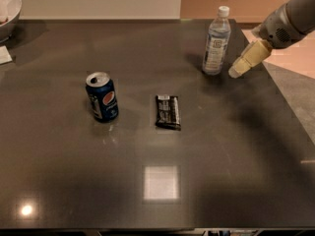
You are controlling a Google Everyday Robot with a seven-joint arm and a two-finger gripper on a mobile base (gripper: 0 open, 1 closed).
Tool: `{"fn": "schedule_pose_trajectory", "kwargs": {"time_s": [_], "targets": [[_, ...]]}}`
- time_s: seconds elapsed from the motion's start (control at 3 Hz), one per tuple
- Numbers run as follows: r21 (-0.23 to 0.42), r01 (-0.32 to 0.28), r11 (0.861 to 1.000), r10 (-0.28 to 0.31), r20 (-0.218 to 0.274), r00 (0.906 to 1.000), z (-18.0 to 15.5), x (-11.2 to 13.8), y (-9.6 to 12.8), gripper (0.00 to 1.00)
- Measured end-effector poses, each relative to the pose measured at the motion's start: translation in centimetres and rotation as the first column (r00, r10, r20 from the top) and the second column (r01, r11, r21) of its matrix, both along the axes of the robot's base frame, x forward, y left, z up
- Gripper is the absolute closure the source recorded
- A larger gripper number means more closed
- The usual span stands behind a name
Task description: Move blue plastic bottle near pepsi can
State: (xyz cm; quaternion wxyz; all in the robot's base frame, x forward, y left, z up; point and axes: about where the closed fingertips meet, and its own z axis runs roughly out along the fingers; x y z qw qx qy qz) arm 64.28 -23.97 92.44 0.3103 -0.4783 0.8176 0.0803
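The blue plastic bottle (216, 41) stands upright at the far right of the dark table (147, 181), clear with a white cap and a white label. The pepsi can (102, 97) stands upright at the left middle, dark blue with a round logo and a silver top. My gripper (237, 71) comes in from the right edge on a grey arm, its cream-coloured tip just right of the bottle's base, a small gap apart, holding nothing.
A flat black snack bar wrapper (168, 112) lies between the can and the bottle. A white bowl (7, 9) sits at the far left corner with a white paper (4, 55) below it. The table's right edge runs close behind my gripper.
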Motion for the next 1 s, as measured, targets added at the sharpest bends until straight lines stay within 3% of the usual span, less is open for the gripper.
{"fn": "schedule_pose_trajectory", "kwargs": {"time_s": [1.0], "targets": [[0.070,0.015,0.997,-0.020,0.080,0.9966,-0.5,6.1,2.0,0.00]]}}
